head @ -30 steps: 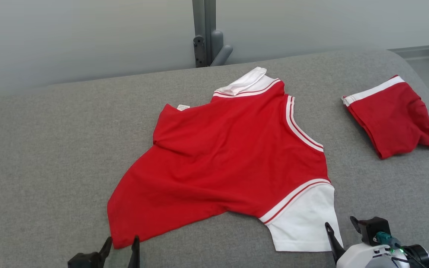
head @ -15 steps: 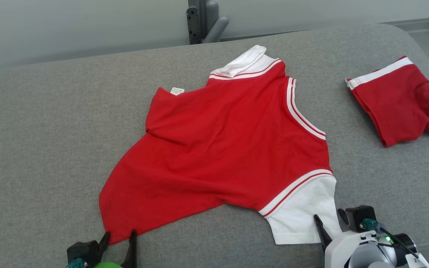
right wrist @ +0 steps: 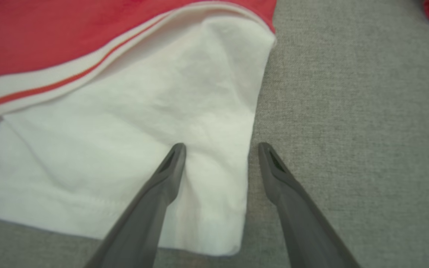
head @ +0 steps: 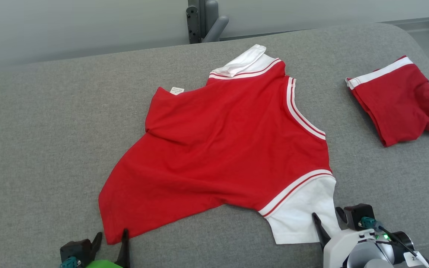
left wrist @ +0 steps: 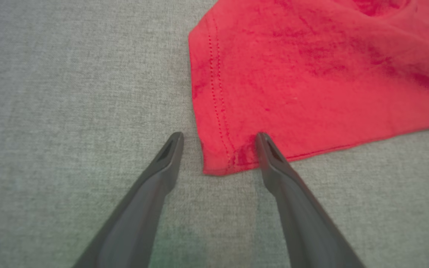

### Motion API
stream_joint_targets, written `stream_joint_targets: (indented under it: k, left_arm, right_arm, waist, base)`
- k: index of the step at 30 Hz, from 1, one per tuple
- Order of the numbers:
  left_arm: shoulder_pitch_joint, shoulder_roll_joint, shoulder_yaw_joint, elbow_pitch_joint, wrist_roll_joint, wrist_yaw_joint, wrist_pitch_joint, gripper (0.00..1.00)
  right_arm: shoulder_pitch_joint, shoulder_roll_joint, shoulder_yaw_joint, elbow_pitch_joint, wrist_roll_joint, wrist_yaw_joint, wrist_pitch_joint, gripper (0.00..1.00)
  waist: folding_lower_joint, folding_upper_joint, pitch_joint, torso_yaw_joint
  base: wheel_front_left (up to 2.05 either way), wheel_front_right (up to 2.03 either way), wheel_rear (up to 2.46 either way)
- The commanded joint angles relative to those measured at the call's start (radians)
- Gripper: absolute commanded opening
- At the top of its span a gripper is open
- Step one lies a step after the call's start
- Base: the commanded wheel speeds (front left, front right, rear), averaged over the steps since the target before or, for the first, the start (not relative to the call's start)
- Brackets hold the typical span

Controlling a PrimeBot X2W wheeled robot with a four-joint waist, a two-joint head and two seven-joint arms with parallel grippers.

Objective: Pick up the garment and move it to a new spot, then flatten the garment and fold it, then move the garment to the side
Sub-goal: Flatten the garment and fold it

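The garment (head: 229, 149) is a red shirt with white striped trim and a white sleeve (head: 304, 219), spread unevenly on the grey cushion (head: 50, 130). My left gripper (head: 112, 233) is open at the shirt's near left hem corner. In the left wrist view that red corner (left wrist: 222, 156) lies between the fingers of the left gripper (left wrist: 219, 136). My right gripper (head: 326, 213) is open at the sleeve's right edge. In the right wrist view the right gripper (right wrist: 221, 146) straddles that edge, one finger over the white sleeve (right wrist: 125, 130) and one over bare cushion.
A second red piece with a white band (head: 397, 104) lies folded at the far right of the cushion. A grey metal post (head: 203, 18) stands behind the cushion's back edge. The cushion rounds off at its upper right corner.
The whole picture shifted upward early on, so the camera moved. The left gripper has slid slightly left along the hem corner. The garment lies as before and both grippers stay open.
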Motion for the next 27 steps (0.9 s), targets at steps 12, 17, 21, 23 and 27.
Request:
stream_joint_targets:
  k: [12,17,21,23,27]
  left_arm:
    - [-0.026,-0.011,-0.031,-0.072,-0.159,-0.065,0.098,0.0]
    - [-0.045,0.035,-0.007,-0.352,-0.259,-0.072,0.183,0.0]
    - [-0.086,0.069,0.036,-0.606,-0.353,-0.057,0.297,0.0]
    - [-0.136,0.083,0.06,-0.716,-0.392,-0.037,0.357,0.0]
    - [-0.318,0.122,0.098,-0.845,-0.456,0.009,0.472,0.0]
  right_arm:
    - [-0.057,0.019,0.008,-0.101,0.223,0.0,-0.007,0.0]
    - [-0.089,-0.036,-0.026,-0.392,0.419,0.0,0.043,0.0]
    - [-0.155,-0.069,-0.103,-0.602,0.528,0.0,0.107,0.0]
    - [-0.21,-0.082,-0.152,-0.674,0.559,0.0,0.138,0.0]
    - [-0.37,-0.098,-0.225,-0.742,0.56,0.0,0.196,0.0]
  waist:
    - [0.0,0.0041,0.003,-0.009]
    - [0.0,0.0041,0.012,-0.017]
    - [0.0,0.0041,0.048,-0.025]
    - [0.0,0.0041,0.083,-0.028]
    - [0.0,0.0041,0.168,-0.021]
  base:
    - [0.0,0.0,0.0]
    - [0.0,0.0,0.0]
    - [0.0,0.0,0.0]
    - [0.0,0.0,0.0]
    - [0.0,0.0,0.0]
